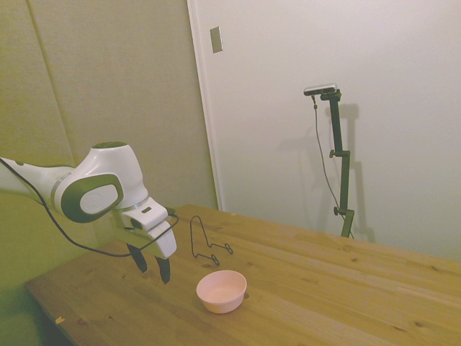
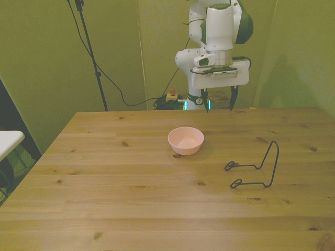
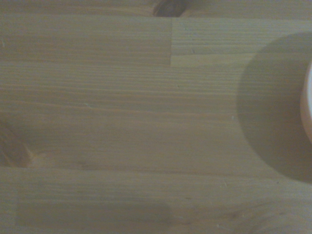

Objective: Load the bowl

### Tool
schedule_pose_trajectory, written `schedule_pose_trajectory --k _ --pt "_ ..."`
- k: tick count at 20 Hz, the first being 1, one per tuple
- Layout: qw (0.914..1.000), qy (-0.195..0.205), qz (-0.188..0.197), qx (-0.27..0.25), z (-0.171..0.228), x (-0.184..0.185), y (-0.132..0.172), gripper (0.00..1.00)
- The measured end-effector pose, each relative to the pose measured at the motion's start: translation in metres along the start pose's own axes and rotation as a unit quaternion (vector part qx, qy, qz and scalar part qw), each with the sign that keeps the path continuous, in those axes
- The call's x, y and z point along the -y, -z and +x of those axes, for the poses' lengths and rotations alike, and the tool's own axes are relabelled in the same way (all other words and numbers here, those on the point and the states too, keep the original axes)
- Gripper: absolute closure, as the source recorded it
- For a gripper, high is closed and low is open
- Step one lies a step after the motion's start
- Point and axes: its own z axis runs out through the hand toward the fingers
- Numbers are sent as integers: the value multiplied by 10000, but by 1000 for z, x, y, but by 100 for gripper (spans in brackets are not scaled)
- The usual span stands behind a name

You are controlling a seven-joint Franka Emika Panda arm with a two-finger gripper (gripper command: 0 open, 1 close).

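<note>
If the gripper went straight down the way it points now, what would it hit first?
Probably bare table: the open gripper points down beside the bowl, not over it; only the bowl's rim edges the wrist view.

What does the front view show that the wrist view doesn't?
The front view shows the whole pink bowl upright on the table, the black wire rack toward the front view's right, and the open end effector hanging above the table behind the bowl. Only the wrist view shows the wood grain close up. Both show the table and the bowl, the wrist view just its rim.
</note>
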Motion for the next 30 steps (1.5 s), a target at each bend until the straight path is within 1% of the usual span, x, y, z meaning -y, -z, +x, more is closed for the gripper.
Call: schedule_pose_trajectory --k 2,5,7,10,15,18,21,22,25,30 --pt "10000 -6 -19 22 0 -1 -1 0" --pt "9997 14 -56 -218 10 1 6 0" --pt "9993 -79 -61 -374 27 1 13 0" --pt "9985 -253 -50 -479 55 2 14 0" --pt "9973 -540 -148 -483 91 9 -11 0" --pt "9965 -685 -217 -424 105 15 -35 0" --pt "9958 -749 -339 -390 114 20 -59 0" --pt "9957 -769 -381 -359 116 21 -66 100" --pt "9953 -802 -453 -284 121 23 -79 100" --pt "9950 -841 -468 -276 124 20 -81 100"
